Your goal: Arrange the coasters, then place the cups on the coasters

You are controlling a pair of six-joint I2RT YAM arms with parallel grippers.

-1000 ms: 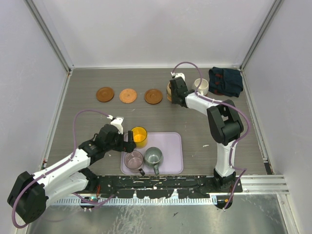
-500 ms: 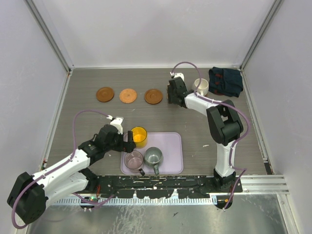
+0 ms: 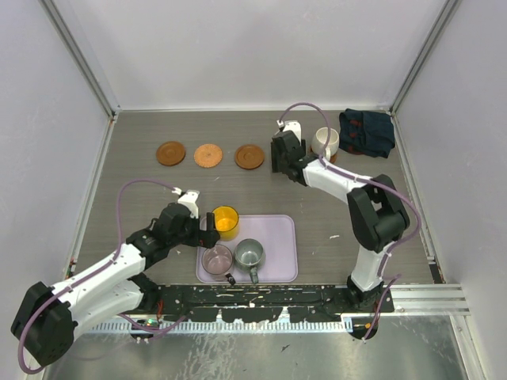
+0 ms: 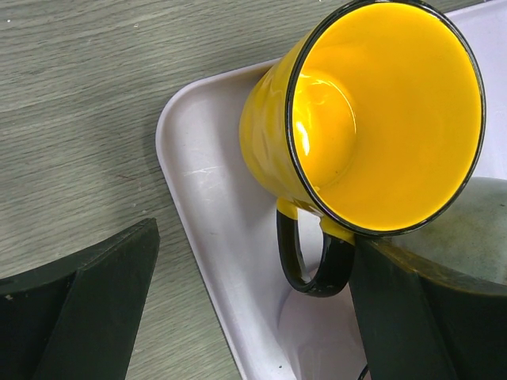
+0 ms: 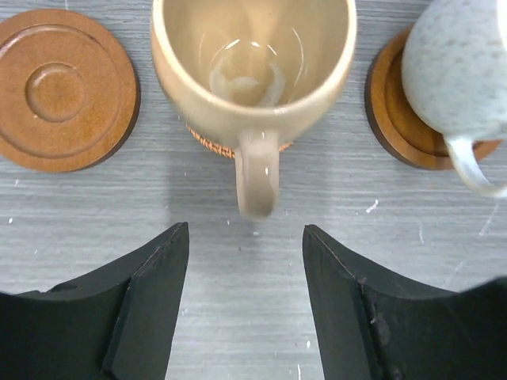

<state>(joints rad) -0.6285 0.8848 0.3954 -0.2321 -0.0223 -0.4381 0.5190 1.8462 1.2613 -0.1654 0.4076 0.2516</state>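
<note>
Lilac tray [image 3: 279,236] holding yellow mug [image 3: 226,222], pink mug [image 3: 215,259], green mug [image 3: 249,254], left gripper [image 4: 252,241] spread wide, right gripper [image 5: 244,231] released

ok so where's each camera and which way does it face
top external: above and behind, looking down at the table; both arms show
left wrist: looks down past its fingers at the yellow mug on the tray
right wrist: looks down past its fingers at the tan mug on a coaster
shared by top and left wrist: the yellow mug
</note>
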